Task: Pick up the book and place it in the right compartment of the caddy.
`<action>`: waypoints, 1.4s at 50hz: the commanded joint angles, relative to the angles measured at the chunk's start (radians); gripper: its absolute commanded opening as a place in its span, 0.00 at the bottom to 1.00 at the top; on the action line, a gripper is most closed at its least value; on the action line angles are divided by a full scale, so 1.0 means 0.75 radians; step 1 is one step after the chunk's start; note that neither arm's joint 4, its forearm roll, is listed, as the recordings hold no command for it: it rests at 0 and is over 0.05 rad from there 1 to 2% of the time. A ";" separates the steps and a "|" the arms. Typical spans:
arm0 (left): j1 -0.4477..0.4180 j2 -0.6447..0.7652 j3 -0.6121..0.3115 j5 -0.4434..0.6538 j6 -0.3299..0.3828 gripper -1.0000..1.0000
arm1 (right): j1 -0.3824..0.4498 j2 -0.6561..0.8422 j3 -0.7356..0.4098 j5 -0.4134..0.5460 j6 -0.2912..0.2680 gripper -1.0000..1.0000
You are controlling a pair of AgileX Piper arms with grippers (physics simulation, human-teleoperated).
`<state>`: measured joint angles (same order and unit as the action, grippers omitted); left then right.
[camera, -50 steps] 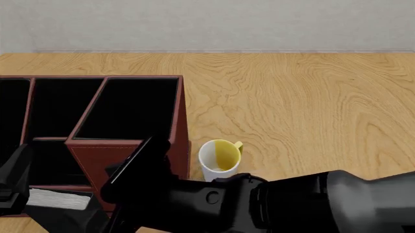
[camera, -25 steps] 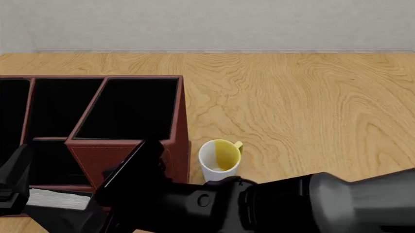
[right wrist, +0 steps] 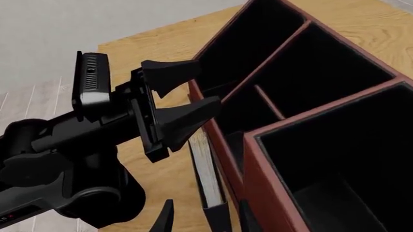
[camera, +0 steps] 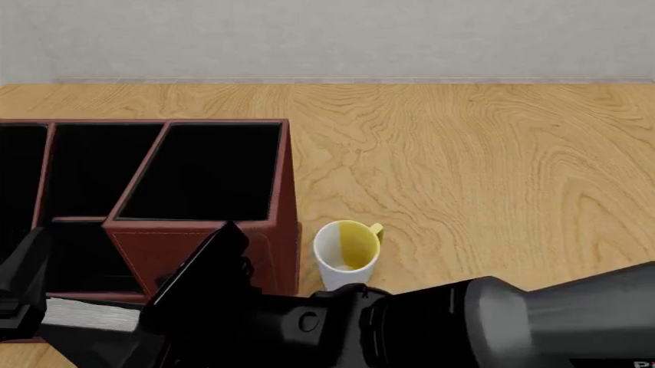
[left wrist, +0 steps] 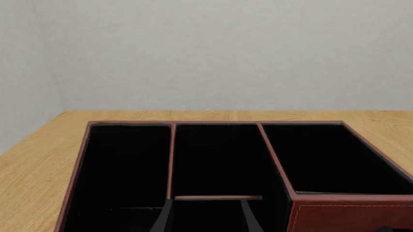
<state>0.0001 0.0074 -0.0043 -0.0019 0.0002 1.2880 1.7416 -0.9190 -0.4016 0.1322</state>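
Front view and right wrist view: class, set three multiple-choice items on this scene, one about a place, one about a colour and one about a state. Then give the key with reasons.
1. Where does the mug stand?
A. Inside the caddy
B. On the table, just right of the caddy's front corner
C. At the table's far edge

2. What colour is the inside of the mug?
A. Yellow
B. Blue
C. Red

3. In what state is the left end effector?
A. Shut on the mug
B. Shut on the caddy's wall
C. Open, with nothing between its fingers

Key:
1 B. The front view shows the mug on bare wood beside the caddy.
2 A. The mug's lining is yellow and its outside is white.
3 C. The right wrist view shows the left end effector with its fingers spread and only air between them.
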 commanded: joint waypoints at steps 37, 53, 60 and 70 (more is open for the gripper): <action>0.000 0.000 0.000 0.000 0.000 1.00 | 0.003 0.066 -0.058 0.026 -0.014 1.00; 0.000 0.000 0.000 0.000 0.000 1.00 | 0.007 0.090 -0.066 0.016 -0.009 1.00; 0.000 0.000 0.000 0.000 0.000 1.00 | 0.010 0.100 -0.072 0.016 -0.007 1.00; 0.000 0.000 0.000 0.000 0.000 1.00 | 0.009 0.111 -0.075 0.008 -0.004 1.00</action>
<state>0.0002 0.0073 -0.0043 -0.0019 0.0002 1.2938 1.8156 -0.9728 -0.3906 0.1271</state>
